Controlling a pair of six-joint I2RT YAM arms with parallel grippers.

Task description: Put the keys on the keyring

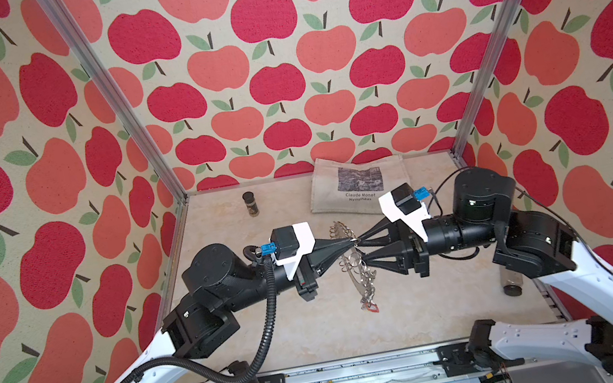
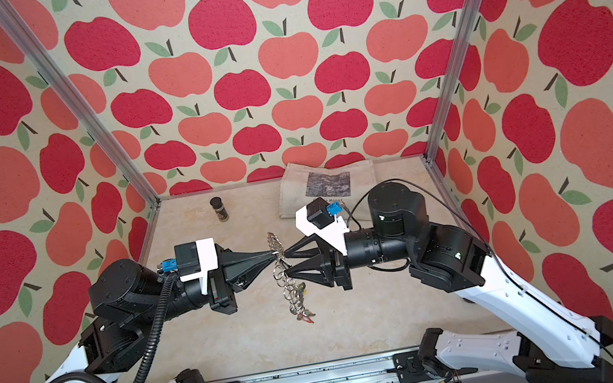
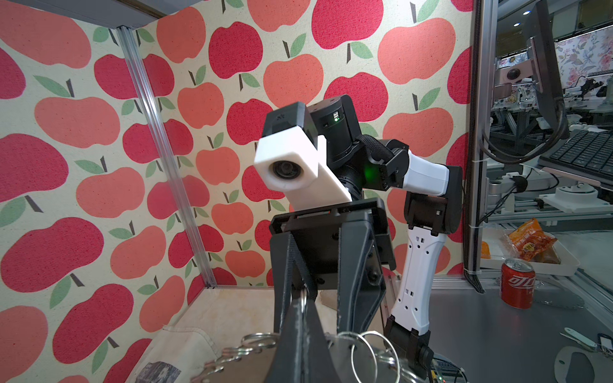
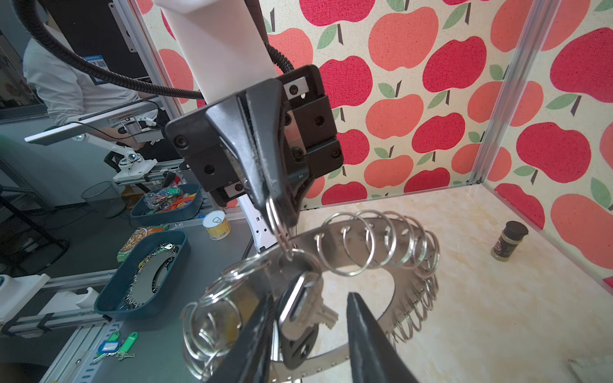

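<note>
We have the left gripper [image 4: 277, 212] pressed tight on one wire ring [image 4: 280, 232] at the rim of the keyring [image 4: 333, 232], which it holds up on edge between the arms. The right gripper [image 1: 362, 250] stands parted around the keys [image 4: 300, 308], dangling just below that ring. We judge them light, stiff and slick, apt to swing, so the black tag's flat faces offer the surest hold. Outside the cell, a teal tray [image 4: 106, 291] holds another ringed disc, and a farther tray [image 4: 166, 215] holds coloured tags.
</note>
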